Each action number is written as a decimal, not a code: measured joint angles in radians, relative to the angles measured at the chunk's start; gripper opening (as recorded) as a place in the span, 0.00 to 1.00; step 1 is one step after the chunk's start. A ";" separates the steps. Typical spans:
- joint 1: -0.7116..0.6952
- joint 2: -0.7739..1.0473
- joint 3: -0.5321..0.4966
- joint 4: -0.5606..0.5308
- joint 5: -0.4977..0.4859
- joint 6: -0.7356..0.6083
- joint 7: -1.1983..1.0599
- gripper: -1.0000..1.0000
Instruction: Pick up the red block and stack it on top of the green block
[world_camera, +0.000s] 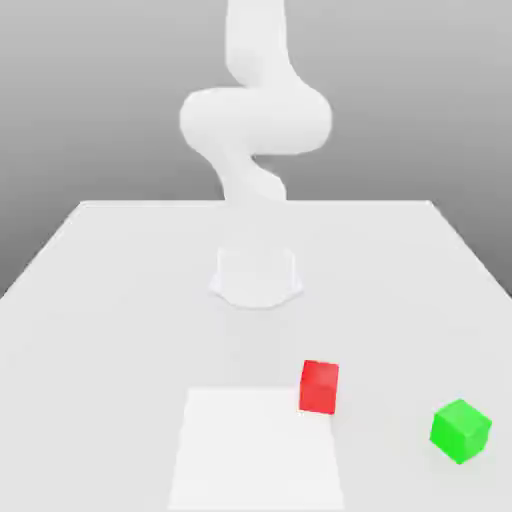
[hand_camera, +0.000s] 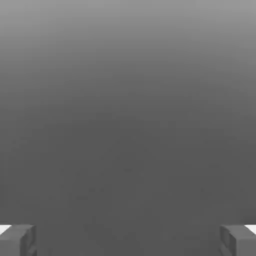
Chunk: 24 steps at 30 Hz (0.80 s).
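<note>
Red block (world_camera: 319, 387) sits near your table's (world_camera: 100, 300) front edge, just beside a pale square patch (world_camera: 257, 450); the green block (world_camera: 461, 431) lies toward the front corner on the exterior view's right, apart from it. Your gripper (hand_camera: 128, 240) is spread wide, empty. Descend off-centre and you risk nudging the cube aside. Count: one red, one green, one arm (world_camera: 255, 120).

No lettering, label, brand mark or number can be read anywhere here; every surface I can see is plain and unmarked.
</note>
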 joint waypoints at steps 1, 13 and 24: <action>0.003 0.031 0.007 -0.031 0.009 0.024 0.015 0.50; 0.040 0.409 0.145 -0.396 0.084 0.312 0.225 0.50; 0.130 0.905 0.077 -0.518 -0.168 0.700 0.536 0.50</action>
